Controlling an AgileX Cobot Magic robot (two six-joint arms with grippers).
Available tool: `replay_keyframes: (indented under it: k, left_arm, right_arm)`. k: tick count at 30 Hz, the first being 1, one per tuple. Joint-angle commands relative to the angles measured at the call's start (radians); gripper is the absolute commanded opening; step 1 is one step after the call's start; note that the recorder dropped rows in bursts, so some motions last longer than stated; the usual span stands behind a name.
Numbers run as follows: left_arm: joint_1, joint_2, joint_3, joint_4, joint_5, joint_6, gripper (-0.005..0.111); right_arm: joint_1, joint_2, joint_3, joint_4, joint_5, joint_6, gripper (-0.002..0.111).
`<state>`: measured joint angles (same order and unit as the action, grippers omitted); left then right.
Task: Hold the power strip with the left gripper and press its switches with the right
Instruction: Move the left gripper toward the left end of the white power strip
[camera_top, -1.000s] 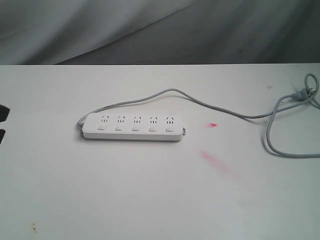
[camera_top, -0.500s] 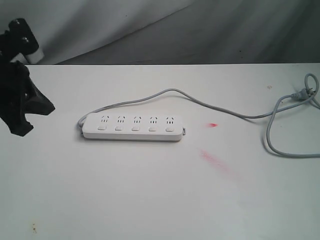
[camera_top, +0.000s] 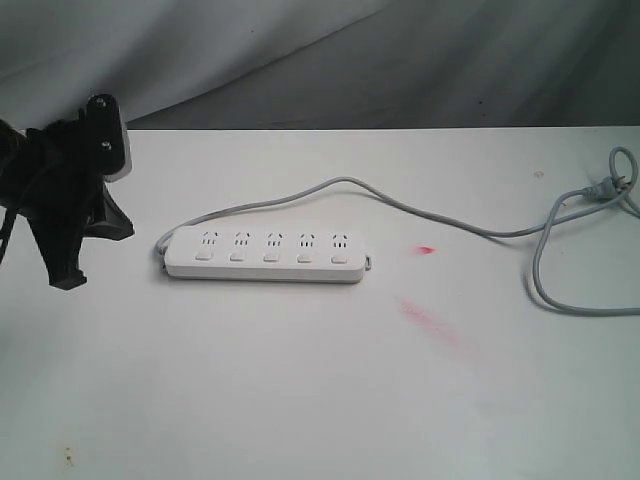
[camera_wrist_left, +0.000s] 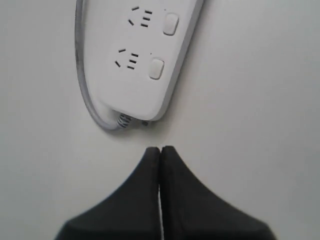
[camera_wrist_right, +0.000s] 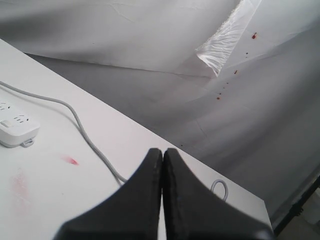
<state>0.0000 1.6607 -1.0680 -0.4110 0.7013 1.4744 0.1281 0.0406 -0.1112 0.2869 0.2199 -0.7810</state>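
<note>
I see my left gripper (camera_wrist_left: 160, 150) with fingers pressed together, just short of the power strip (camera_wrist_left: 142, 55) at its cord (camera_wrist_left: 85, 95) end, not touching. Only its own camera shows my right gripper (camera_wrist_right: 162, 151), likewise pressed together. The exterior view shows the strip flat on the table (camera_top: 300, 400), long axis left-right.

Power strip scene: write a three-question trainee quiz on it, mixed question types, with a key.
1. True or false: the left gripper is clamped on the power strip.
2. How many switches does the strip carry? A three, B five, C seven.
3. Fill in: the cord leaves the strip at the end nearest the ___ gripper.

Key: 1 false, as its jaws are shut just short of the strip's end and hold nothing. 2 B. 3 left.
</note>
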Motion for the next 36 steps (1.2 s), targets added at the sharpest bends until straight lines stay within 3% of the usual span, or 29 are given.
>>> replay_keyframes:
  k: [1, 3, 5, 11, 13, 20, 23, 28, 32, 36]
  left_arm:
    - [0.000, 0.049, -0.009, -0.068, -0.085, 0.117, 0.000]
    - [0.000, 0.054, -0.009, -0.225, -0.129, 0.318, 0.000]
    - [0.000, 0.054, -0.009, -0.378, -0.116, 0.419, 0.000]
    - [0.001, 0.054, -0.009, -0.409, -0.227, 0.419, 0.003]
    - [0.001, 0.054, -0.009, -0.412, -0.210, 0.419, 0.012]
    - [0.001, 0.067, -0.007, -0.549, -0.042, 0.411, 0.080]
    - [0.001, 0.110, -0.007, -0.601, -0.042, 0.411, 0.100]
    - [0.001, 0.145, -0.007, -0.601, -0.043, 0.428, 0.100]
    - [0.001, 0.185, -0.007, -0.601, -0.009, 0.575, 0.100]
    - [0.053, 0.224, -0.009, -0.689, 0.050, 0.618, 0.100]
  right_arm:
    - [0.001, -0.004, 0.005, -0.004, 0.001, 0.005, 0.000]
    - [0.001, -0.004, 0.005, -0.004, 0.001, 0.005, 0.000]
    - [0.001, -0.004, 0.005, -0.004, 0.001, 0.005, 0.000]
    - [0.001, -0.004, 0.005, -0.004, 0.001, 0.005, 0.000]
    - [0.001, -0.004, 0.005, -0.004, 0.001, 0.005, 0.000]
    - [0.001, -0.004, 0.005, -0.004, 0.001, 0.005, 0.000]
    - [0.001, -0.004, 0.005, -0.004, 0.001, 0.005, 0.000]
    - [0.001, -0.004, 0.005, -0.004, 0.001, 0.005, 0.000]
    - [0.001, -0.004, 0.005, -0.004, 0.001, 0.005, 0.000]
    - [0.001, -0.004, 0.005, -0.004, 0.001, 0.005, 0.000]
